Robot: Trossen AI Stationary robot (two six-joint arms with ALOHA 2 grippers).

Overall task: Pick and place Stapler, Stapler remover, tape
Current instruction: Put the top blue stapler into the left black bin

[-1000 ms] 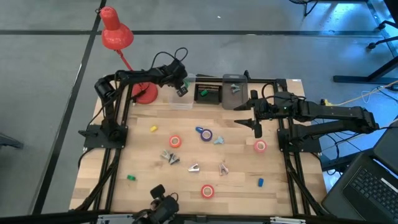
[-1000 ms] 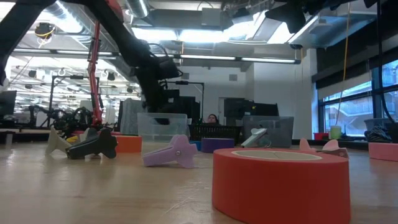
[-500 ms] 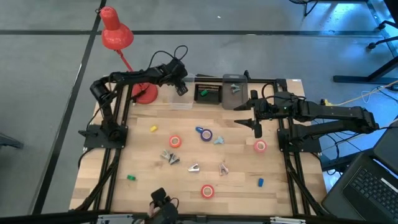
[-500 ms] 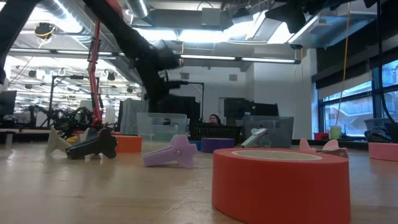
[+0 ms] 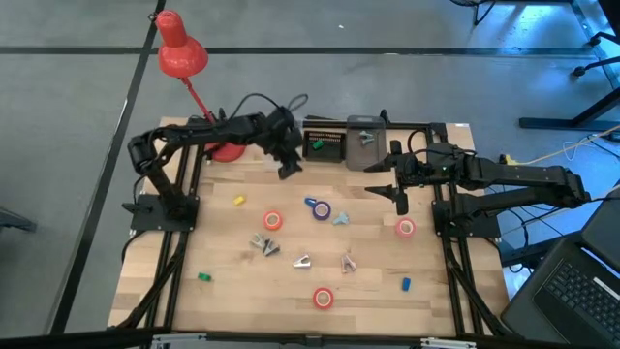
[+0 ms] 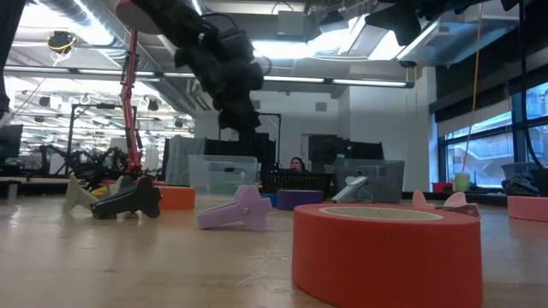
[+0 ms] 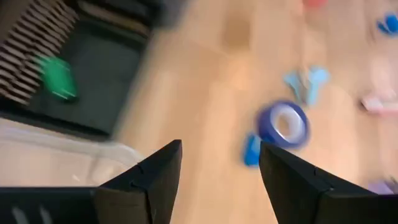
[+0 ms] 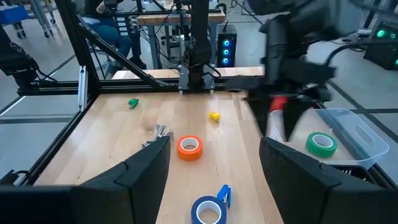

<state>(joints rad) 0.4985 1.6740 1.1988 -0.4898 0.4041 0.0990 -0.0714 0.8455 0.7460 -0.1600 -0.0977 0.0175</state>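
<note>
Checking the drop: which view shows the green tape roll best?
Right wrist view: the green tape roll lies in full sight inside the clear bin. The left wrist view doesn't show it, and in the high view the left arm hides it. The low view doesn't show it.

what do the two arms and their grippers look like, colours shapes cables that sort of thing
Both arms are dark, near black, built of slim jointed links on black frame mounts at the table's edges. Loose black cables loop off the left arm near its wrist, and the right arm carries cabling too. The left gripper and right gripper each have two broad, angular black fingers.
</note>
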